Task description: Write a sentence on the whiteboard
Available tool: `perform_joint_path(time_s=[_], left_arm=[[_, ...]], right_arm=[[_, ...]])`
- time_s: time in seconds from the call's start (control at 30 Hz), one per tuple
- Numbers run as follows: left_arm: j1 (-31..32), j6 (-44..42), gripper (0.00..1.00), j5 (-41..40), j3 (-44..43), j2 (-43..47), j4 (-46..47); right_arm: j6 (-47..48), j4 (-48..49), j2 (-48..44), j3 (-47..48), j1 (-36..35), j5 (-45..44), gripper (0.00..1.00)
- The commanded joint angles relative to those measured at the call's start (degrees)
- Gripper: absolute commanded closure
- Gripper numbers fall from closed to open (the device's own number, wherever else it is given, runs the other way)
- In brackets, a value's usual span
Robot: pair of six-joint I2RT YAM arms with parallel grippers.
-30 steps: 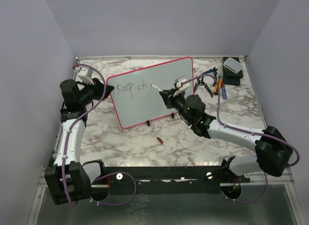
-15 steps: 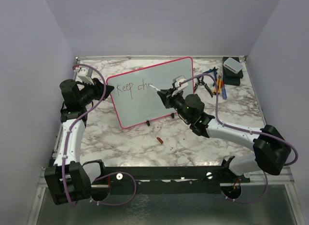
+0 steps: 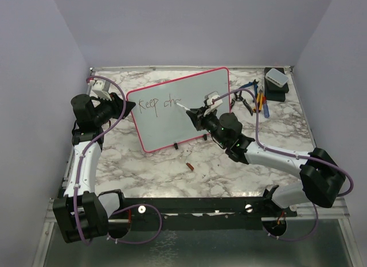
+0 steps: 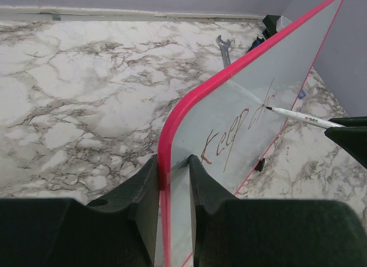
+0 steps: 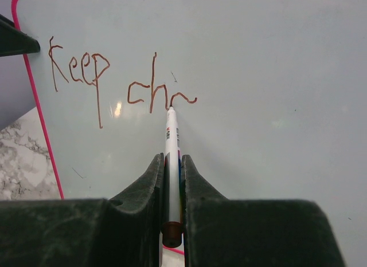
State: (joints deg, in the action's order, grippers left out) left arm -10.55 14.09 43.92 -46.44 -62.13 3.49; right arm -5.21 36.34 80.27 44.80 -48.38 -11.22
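The whiteboard point(image 3: 189, 94) with a red-pink frame stands tilted on small black feet at the table's middle; it also shows in the left wrist view point(image 4: 241, 112) and fills the right wrist view point(image 5: 258, 78). The sentence point(image 5: 114, 83) reads "Keep ch" plus a partial curved stroke in dark brown-red; it shows too in the top view point(image 3: 159, 103). My left gripper point(image 4: 172, 175) is shut on the board's left edge. My right gripper point(image 5: 172, 181) is shut on a white marker point(image 5: 172, 146), whose tip touches the board just below the last stroke.
A small red cap point(image 3: 189, 165) lies on the marble table in front of the board. Tools point(image 3: 255, 99) and a dark box with a white block point(image 3: 276, 82) sit at the back right. A wrench point(image 4: 223, 48) lies behind the board.
The marker tip has moved a little left and down, adding a curved stroke after "ch". The left gripper has stayed still on the board's edge.
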Motion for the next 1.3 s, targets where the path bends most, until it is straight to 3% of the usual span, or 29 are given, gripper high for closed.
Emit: perform_joint_path(time_s=[0.0, 0.43, 1.27], left_arm=[[-0.1, -0.8, 0.88, -0.1, 0.7, 0.3, -1.5], [-0.1, -0.8, 0.88, -0.1, 0.6, 0.2, -1.5], [-0.1, -0.7, 0.89, 0.0, 0.9, 0.3, -1.5]], right_arm=[[-0.2, -2.6, 0.1, -1.5, 0.1, -1.7, 0.99], [1.5, -2.2, -1.1, 0.1, 0.1, -8.7, 0.99], [1.3, -1.0, -0.6, -0.4, 0.1, -8.0, 0.99]])
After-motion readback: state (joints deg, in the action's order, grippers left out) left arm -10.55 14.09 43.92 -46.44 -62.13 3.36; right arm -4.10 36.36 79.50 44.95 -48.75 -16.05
